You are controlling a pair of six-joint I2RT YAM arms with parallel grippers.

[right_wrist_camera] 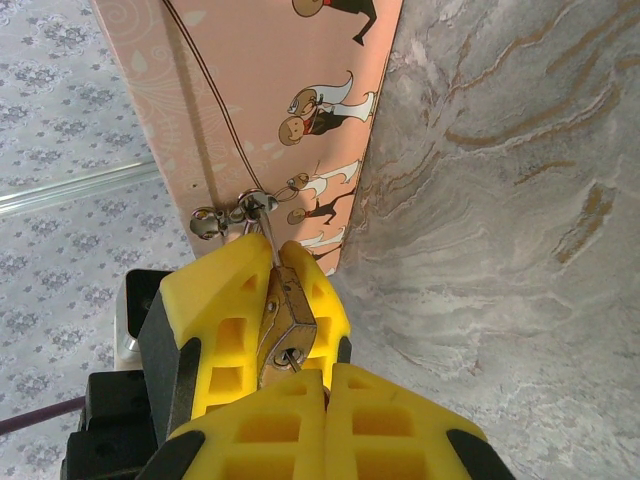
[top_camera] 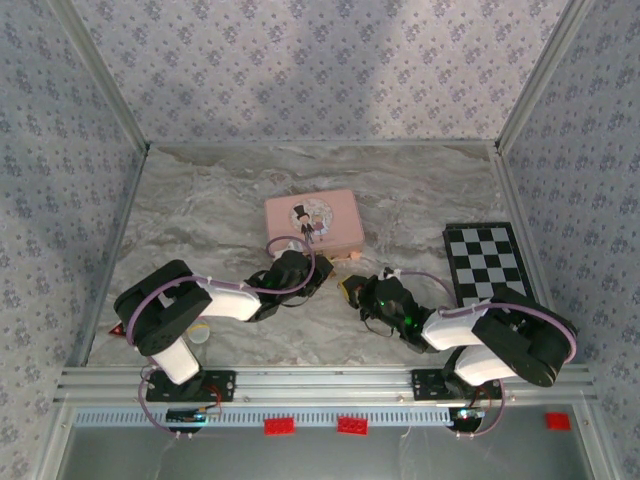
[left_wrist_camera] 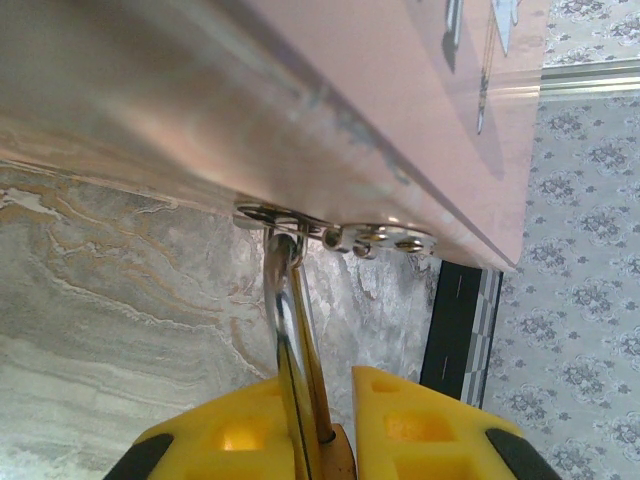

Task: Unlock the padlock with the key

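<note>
Beside the pink tin [top_camera: 313, 219] (lid shut), left fingers [right_wrist_camera: 210, 300] pinch the padlock [right_wrist_camera: 285, 320].

Before the tin [top_camera: 313, 220], at its near side, the padlock [right_wrist_camera: 285, 325] joins the tin's clasp [right_wrist_camera: 235, 215]. Right of the tin, well apart, lies a checkerboard [top_camera: 490, 262].

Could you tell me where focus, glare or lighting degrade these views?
Left wrist: the tin is so near that it blurs, with glare along its side; the metal shaft in the left gripper glints. Right wrist: the padlock and the tin's print are sharp. Top view: even light, a pale patch on the back wall.
</note>
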